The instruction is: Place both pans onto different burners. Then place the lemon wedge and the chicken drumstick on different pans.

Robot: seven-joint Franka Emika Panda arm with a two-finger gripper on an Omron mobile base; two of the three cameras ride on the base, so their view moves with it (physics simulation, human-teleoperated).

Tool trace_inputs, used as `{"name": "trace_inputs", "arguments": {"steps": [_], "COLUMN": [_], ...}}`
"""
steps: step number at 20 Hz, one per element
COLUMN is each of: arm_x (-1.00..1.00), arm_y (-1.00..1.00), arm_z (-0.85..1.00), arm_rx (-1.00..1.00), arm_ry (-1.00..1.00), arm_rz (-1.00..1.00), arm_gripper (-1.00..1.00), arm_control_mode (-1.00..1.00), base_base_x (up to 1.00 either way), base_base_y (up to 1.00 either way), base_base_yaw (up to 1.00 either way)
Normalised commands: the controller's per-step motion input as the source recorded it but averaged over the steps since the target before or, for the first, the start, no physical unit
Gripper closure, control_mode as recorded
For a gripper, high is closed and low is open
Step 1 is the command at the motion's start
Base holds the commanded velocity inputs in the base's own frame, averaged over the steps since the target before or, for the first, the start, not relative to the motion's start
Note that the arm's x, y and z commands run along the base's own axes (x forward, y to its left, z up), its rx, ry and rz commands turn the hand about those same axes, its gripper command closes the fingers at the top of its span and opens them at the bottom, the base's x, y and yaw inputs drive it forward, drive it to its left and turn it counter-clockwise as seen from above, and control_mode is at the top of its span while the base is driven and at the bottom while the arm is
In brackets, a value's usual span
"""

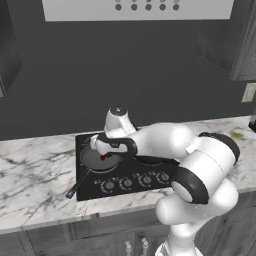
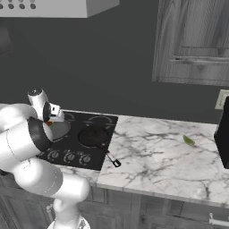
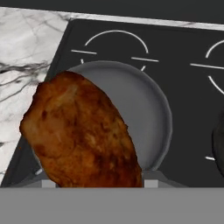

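My gripper (image 1: 103,153) is shut on the chicken drumstick (image 3: 83,131), an orange-brown piece that hangs just above the grey pan (image 3: 144,105). That pan (image 1: 95,160) sits on the front left burner of the black cooktop (image 2: 102,121), its thin handle pointing out over the left edge near the front corner. The smaller black pan (image 2: 93,137) rests on a burner to the right, handle toward the counter. The lemon wedge (image 2: 188,140) lies far to the right on the marble counter (image 1: 35,175). From the right base view, the gripper (image 2: 50,120) and drumstick (image 2: 49,123) show over the grey pan's far side.
A free burner ring (image 3: 116,39) lies behind the grey pan. Knobs (image 1: 127,182) line the cooktop's front. A dark appliance (image 2: 223,134) stands at the counter's far right, with wall cabinets (image 2: 192,40) above and a range hood (image 1: 137,9) over the stove.
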Motion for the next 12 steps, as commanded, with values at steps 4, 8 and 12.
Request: {"name": "trace_inputs", "arguments": {"steps": [4, 8, 12], "arm_x": [0.12, 0.08, 0.01], "arm_y": [0.0, 0.03, 0.01], "arm_z": [-0.3, -0.21, -0.23], "arm_rx": [0.0, 0.0, 0.0], "arm_ry": [0.0, 0.01, 0.0], "arm_rz": [0.0, 0.0, 0.0], "arm_gripper": [1.0, 1.0, 1.0], "arm_control_mode": [-1.0, -1.0, -1.0], "base_base_x": [0.0, 0.0, 0.0], "base_base_y": [0.0, 0.0, 0.0], "base_base_yaw": [0.0, 0.0, 0.0]}}
